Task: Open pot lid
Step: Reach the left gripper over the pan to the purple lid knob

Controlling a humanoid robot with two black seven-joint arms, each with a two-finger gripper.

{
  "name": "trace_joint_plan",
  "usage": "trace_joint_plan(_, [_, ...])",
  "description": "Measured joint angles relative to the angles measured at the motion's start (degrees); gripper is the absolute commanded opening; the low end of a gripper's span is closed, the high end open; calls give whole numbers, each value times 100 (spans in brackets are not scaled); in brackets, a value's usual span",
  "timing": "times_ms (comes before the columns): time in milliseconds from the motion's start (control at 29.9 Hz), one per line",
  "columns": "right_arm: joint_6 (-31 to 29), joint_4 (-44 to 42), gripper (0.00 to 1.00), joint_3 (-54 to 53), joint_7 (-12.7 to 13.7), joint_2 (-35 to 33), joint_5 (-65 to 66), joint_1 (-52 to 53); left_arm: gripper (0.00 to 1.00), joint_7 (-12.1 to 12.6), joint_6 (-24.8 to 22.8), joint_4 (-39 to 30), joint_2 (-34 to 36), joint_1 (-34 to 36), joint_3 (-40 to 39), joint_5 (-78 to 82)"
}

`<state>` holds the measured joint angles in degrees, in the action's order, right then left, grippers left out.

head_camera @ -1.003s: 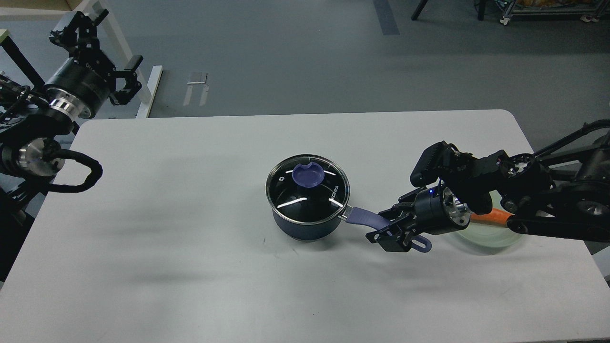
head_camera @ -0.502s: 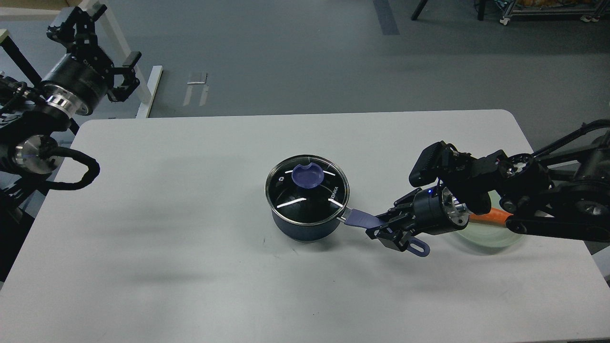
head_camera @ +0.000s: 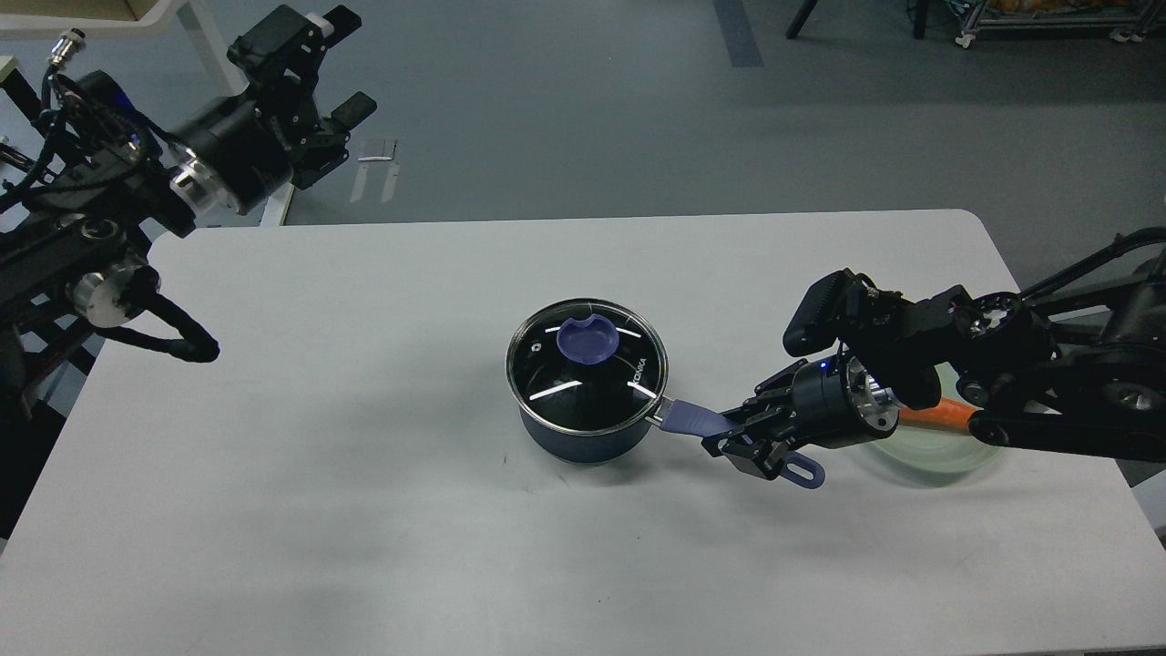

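Observation:
A dark blue pot [head_camera: 583, 439] stands at the middle of the white table [head_camera: 364, 501]. A glass lid [head_camera: 588, 374] with a blue knob [head_camera: 588, 338] rests on it. The pot's blue handle [head_camera: 697, 421] points right. My right gripper [head_camera: 749, 437] is shut on the handle, just right of the pot. My left gripper [head_camera: 323, 68] is open and empty, raised beyond the table's far left corner, well away from the pot.
A pale green plate [head_camera: 938, 451] with an orange carrot [head_camera: 938, 415] lies at the right, partly hidden behind my right arm. A white table leg [head_camera: 273, 173] stands on the floor at the far left.
My left arm has swung to the right and its gripper now points out past the table's far edge. My right gripper has closed on the pot handle and stayed in place.

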<state>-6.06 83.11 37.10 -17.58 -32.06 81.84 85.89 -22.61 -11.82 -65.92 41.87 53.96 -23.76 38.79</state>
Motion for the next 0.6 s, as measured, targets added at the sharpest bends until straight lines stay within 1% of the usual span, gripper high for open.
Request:
trace_joint_plan(134, [-8,2,22,0,-2,-5,-1,18,99,-12,-8,-168,-181,104,95,1390])
trace_joint_plan(301, [-10,-20,22,0,-9,26,-1,31,99,-31,33,-369,-746,230,312,3296])
trace_joint_plan(435, [-10,-27,22,0,-13,28,-1,31,99,-11,65,-508,-1061,324,479,4550])
trace_joint_plan(535, [-10,-43,22,-3,-17,28,-1,18,99,-3,173,-510,-1201,468,831,5467])
trace_joint_plan(602, [-10,-47,22,-8,-19,23,-2,11,99,-21,380,-492,-1339,588,1151,5983])
